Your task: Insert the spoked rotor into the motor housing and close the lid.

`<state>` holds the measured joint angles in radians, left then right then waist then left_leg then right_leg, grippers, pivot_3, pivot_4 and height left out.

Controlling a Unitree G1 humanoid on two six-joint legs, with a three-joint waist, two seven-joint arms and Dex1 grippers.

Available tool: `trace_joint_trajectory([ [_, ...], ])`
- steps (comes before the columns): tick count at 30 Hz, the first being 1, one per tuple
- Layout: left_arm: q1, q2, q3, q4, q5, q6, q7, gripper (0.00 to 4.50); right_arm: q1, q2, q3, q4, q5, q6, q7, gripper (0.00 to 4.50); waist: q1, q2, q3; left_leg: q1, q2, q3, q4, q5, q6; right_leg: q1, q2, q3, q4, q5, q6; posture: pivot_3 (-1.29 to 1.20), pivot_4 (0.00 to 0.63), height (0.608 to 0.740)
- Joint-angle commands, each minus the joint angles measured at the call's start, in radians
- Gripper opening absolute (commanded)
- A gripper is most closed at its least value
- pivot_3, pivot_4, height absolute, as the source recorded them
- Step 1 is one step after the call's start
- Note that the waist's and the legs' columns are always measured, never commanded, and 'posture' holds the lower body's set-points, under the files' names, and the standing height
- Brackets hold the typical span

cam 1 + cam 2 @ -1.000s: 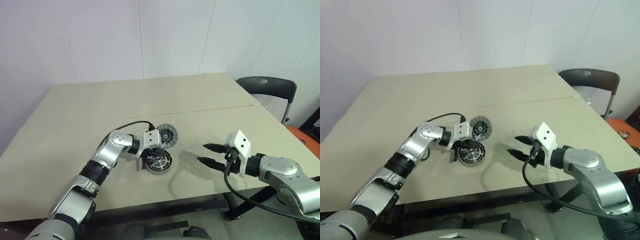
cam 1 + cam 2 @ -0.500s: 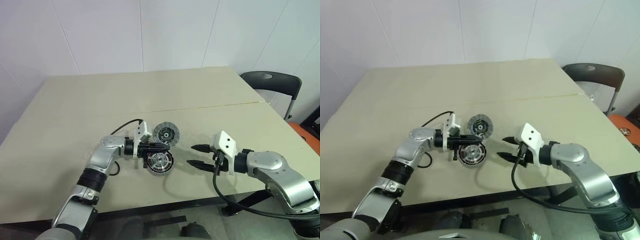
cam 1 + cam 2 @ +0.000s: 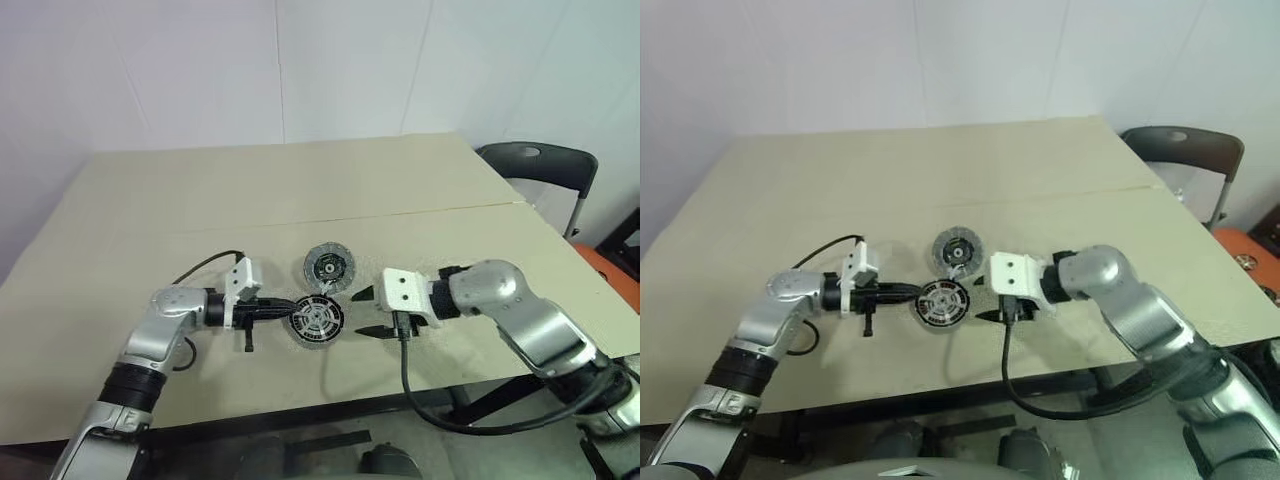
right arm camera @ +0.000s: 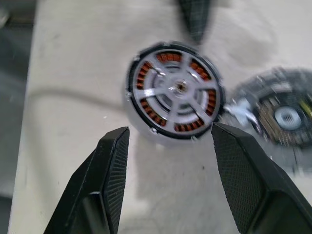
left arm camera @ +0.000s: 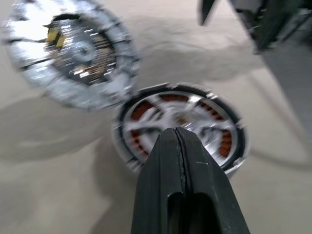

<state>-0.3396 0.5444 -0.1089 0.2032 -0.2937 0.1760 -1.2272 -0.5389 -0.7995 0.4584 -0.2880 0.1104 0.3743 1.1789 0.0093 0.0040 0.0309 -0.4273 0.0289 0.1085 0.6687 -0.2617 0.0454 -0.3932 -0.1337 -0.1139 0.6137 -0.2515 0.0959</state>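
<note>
Table (image 3: 150, 200), beige, two-panel top with a seam running across. Left gripper (image 3: 285, 308): black fingers pressed together, nothing between them, tips just beside the near-left edge of the motor housing (image 3: 317, 320). Motor housing: round, copper windings visible, lying flat near the table's front centre. Spoked rotor (image 4: 174, 90): silver, seated inside the housing, spokes over the windings. Lid (image 3: 329, 268): round disc lying flat on the table just behind the housing, very close to it, off the housing. Right gripper (image 3: 368, 313): fingers spread apart, holding nothing, pointing at the housing from its right side, a small gap between. Chair (image 3: 535, 165), dark, beyond the table's right corner.
</note>
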Motion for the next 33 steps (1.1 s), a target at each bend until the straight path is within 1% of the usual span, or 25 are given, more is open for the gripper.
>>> trace_joint_trajectory([
  [1, 0.033, 0.028, 0.046, -0.025, -0.007, -0.030, 0.020, 0.03, -0.065, 0.025, 0.078, 0.072, -0.086, -0.119, 0.077, 2.82, 0.000, 0.000, 0.000, 0.000, 0.000, 0.000, 0.000, 0.000, 0.000, 0.000, 0.000, 0.000, 0.000, 0.000, 0.000, 0.00, 0.000, 0.740],
  [7, 0.087, 0.028, 0.045, -0.093, -0.010, -0.004, 0.070, 0.03, -0.134, 0.111, 0.156, 0.232, -0.191, -0.269, 0.119, 2.82, 0.000, -0.001, 0.001, 0.000, 0.000, 0.002, 0.000, 0.001, -0.001, 0.000, 0.000, 0.000, 0.001, 0.000, 0.000, 0.00, 0.000, 0.740],
  [10, 0.098, 0.024, 0.042, -0.129, -0.015, 0.020, 0.096, 0.00, -0.158, 0.162, 0.167, 0.324, -0.251, -0.348, 0.077, 3.34, 0.001, -0.001, 0.001, 0.000, 0.000, 0.002, 0.000, 0.001, -0.003, 0.000, 0.000, 0.000, 0.003, 0.001, 0.001, 0.00, 0.000, 0.740],
  [13, 0.098, 0.023, 0.040, -0.146, -0.016, 0.037, 0.111, 0.00, -0.170, 0.199, 0.159, 0.388, -0.298, -0.415, 0.032, 4.33, 0.000, -0.001, 0.001, 0.001, 0.001, 0.002, 0.000, 0.002, -0.006, -0.001, 0.001, 0.000, 0.005, 0.001, 0.001, 0.00, 0.000, 0.740],
  [14, 0.099, 0.023, 0.039, -0.152, -0.016, 0.043, 0.115, 0.00, -0.171, 0.201, 0.156, 0.396, -0.309, -0.425, 0.030, 4.47, 0.000, -0.001, 0.001, 0.001, 0.001, 0.002, 0.000, 0.002, -0.007, -0.001, 0.002, 0.000, 0.006, 0.001, 0.001, 0.00, 0.000, 0.740],
  [23, 0.086, 0.017, 0.034, -0.156, -0.014, 0.058, 0.135, 0.00, -0.152, 0.196, 0.137, 0.444, -0.354, -0.478, 0.032, 4.47, -0.005, -0.001, 0.001, 0.002, 0.002, 0.002, 0.000, 0.005, -0.008, -0.002, 0.002, 0.000, 0.009, 0.001, 0.001, 0.00, 0.000, 0.740],
  [26, 0.080, 0.012, 0.029, -0.146, -0.008, 0.052, 0.141, 0.00, -0.147, 0.204, 0.138, 0.450, -0.362, -0.487, 0.021, 3.83, -0.005, -0.001, 0.001, 0.002, 0.002, 0.002, 0.000, 0.005, -0.008, -0.002, 0.002, 0.000, 0.009, 0.001, 0.001, 0.00, 0.000, 0.740],
  [33, 0.075, 0.012, 0.025, -0.148, 0.002, 0.047, 0.155, 0.00, -0.131, 0.241, 0.107, 0.405, -0.335, -0.465, -0.002, 1.42, -0.017, -0.001, 0.001, 0.003, 0.003, 0.002, 0.000, 0.006, -0.010, -0.003, 0.002, 0.000, 0.015, 0.001, 0.001, 0.00, 0.000, 0.740],
])
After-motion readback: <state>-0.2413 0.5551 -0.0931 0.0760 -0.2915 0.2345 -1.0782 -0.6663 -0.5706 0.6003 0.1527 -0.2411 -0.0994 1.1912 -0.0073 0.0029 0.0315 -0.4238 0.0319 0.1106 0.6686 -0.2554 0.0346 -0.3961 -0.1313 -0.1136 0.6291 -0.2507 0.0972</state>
